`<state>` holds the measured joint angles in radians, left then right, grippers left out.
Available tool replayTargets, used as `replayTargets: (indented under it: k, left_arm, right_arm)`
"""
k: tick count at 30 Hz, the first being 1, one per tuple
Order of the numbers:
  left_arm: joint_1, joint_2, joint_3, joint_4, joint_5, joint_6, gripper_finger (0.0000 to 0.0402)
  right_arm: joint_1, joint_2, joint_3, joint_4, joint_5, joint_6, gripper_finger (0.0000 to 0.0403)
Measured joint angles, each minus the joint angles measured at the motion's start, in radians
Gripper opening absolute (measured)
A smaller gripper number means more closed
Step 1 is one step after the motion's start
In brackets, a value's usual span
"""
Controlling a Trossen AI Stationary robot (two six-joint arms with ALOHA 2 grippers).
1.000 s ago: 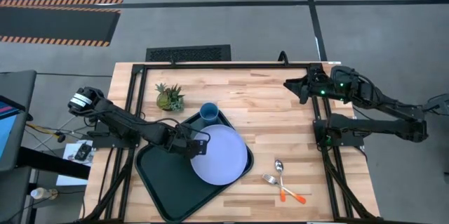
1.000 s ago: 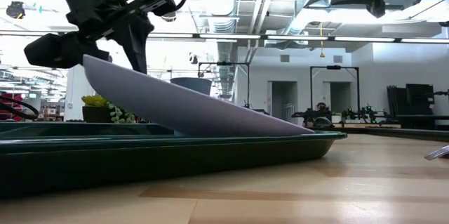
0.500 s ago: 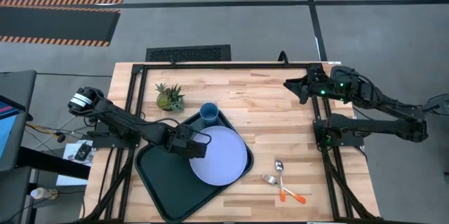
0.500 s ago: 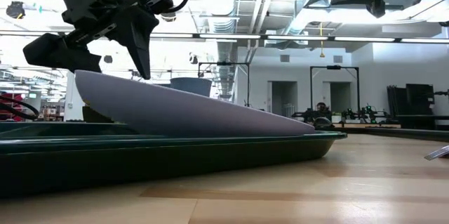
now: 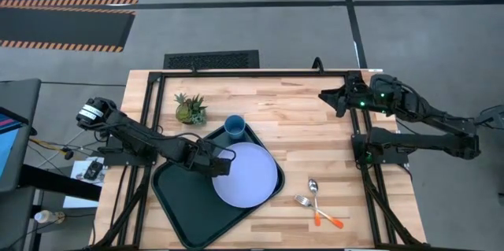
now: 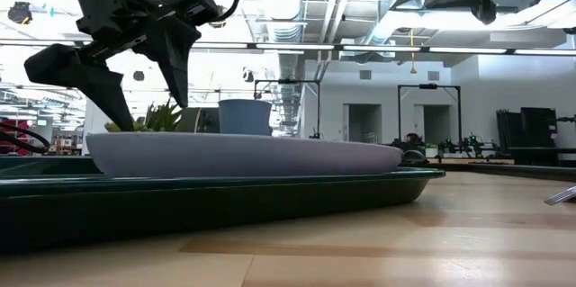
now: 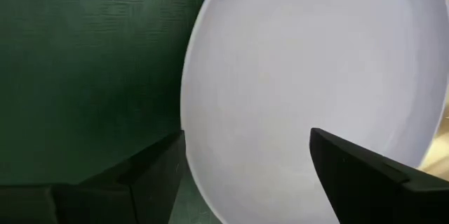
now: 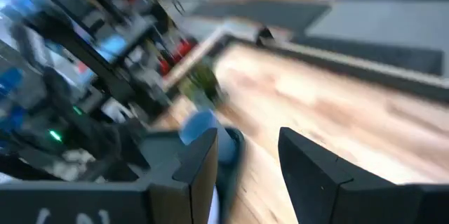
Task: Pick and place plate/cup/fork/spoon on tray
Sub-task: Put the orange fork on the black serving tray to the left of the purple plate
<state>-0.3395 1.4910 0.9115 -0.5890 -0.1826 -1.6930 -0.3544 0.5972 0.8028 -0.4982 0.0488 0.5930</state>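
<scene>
Plate lies flat in tray, right edge just short of the rim, cup at far corner. Left claw spread, straddling plate's left edge, likely just letting go. Fork and spoon wait on worktop. Right claw parked far right, spread.

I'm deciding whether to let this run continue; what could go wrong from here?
The plate lies close to the tray rim nearest the fork, so a bump may push it onto the rim. The left gripper hangs open just above the plate's edge and could nudge it. The cup also perches at the tray's corner.
</scene>
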Motion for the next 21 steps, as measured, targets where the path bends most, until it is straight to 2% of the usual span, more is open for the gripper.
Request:
replayTargets:
  k: [5,9,15,21]
  left_arm:
    - [0.013,0.0,0.0,-0.011,-0.003,-0.004,0.0288]
    - [0.027,0.0,0.0,-0.011,-0.004,-0.012,0.0288]
    - [0.04,0.0,0.0,-0.018,-0.009,0.015,0.0288]
    - [0.04,0.0,0.0,-0.026,-0.023,0.015,0.0288]
  right_arm:
    - [0.037,0.031,-0.036,-0.211,-0.03,0.056,0.0173]
    - [0.153,0.075,-0.088,-0.338,-0.113,0.206,0.0171]
    - [0.491,0.146,-0.159,-0.321,-0.155,0.427,0.0171]
    - [0.855,0.236,-0.167,-0.294,-0.05,0.442,0.0171]
